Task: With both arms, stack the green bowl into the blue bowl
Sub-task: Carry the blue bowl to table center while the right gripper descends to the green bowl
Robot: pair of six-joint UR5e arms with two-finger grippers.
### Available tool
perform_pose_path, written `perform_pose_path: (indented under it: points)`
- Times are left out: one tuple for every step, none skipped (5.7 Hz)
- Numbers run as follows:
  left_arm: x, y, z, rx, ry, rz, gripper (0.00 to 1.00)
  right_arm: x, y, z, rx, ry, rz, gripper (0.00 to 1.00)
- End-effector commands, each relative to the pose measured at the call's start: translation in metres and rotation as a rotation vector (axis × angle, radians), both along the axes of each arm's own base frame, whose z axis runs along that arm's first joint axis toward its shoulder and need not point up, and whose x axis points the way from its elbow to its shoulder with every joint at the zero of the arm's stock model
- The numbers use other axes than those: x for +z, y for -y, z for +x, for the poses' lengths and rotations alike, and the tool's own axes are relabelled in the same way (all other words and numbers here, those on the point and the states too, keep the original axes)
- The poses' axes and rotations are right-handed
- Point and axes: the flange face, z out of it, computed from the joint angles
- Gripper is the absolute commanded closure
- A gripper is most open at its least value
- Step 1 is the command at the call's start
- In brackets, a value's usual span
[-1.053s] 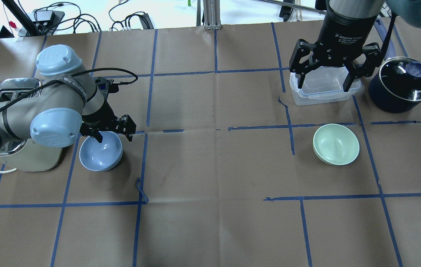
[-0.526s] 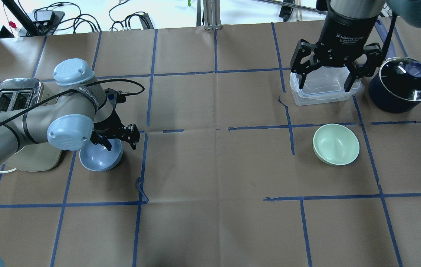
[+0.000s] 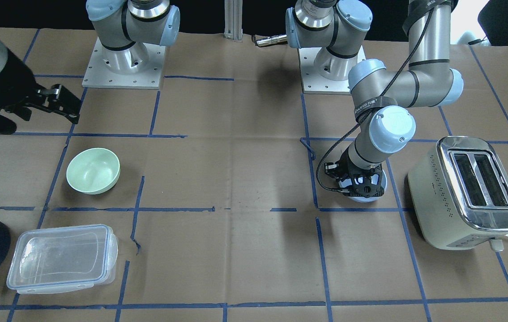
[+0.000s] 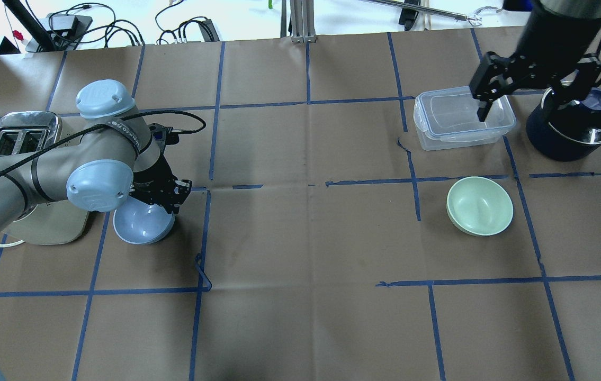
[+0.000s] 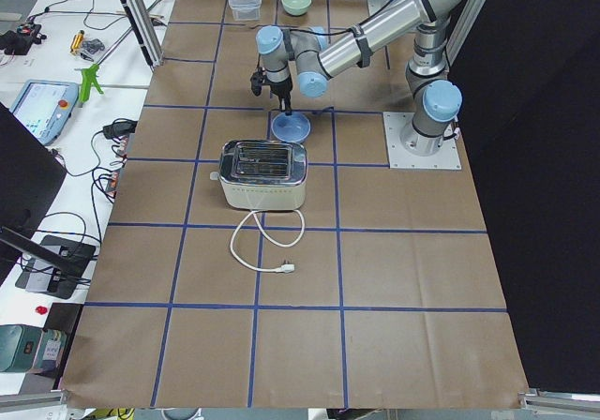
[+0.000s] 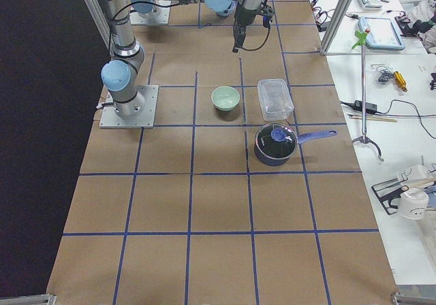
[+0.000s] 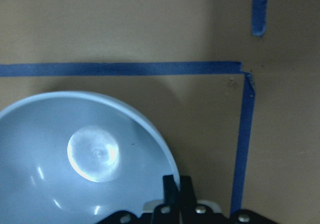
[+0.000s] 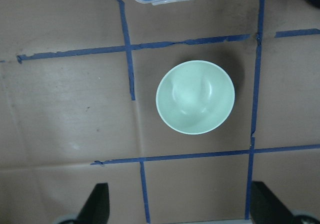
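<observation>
Overhead exterior view: the green bowl (image 4: 480,206) sits upright, well apart from the toaster (image 4: 14,135). The blue bowl (image 4: 141,228) stands just beside the toaster, and the left gripper (image 4: 169,203) pinches its rim on the side away from the toaster. The right gripper (image 4: 527,108), fingers spread wide, hangs farther from the toaster than the green bowl.

Left bowl (image 4: 144,227) just beside the toaster (image 4: 17,135) — right bowl (image 4: 480,205) well apart, near the container (image 4: 448,119) and pot (image 4: 565,143)

We list: one cream toaster (image 3: 466,192); one clear lidded container (image 3: 61,257); one dark saucepan (image 6: 276,143), glass-lidded; brown table cover (image 4: 305,238), blue-taped.
</observation>
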Motion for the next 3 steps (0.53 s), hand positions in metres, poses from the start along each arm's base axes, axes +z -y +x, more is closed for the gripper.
perform_pose_path:
  points:
    - [0.017, 0.003, -0.012, 0.037, 0.01, -0.029, 1.0, -0.052, -0.003, -0.063, 0.057, 0.004, -0.052, 0.0]
    - [0.041, 0.009, -0.035, 0.039, 0.012, -0.039, 1.0, -0.098, -0.012, -0.062, 0.063, -0.01, -0.065, 0.0]
    - [0.065, 0.025, -0.052, 0.029, 0.011, -0.032, 1.0, -0.141, -0.023, -0.062, 0.088, -0.021, -0.107, 0.0]
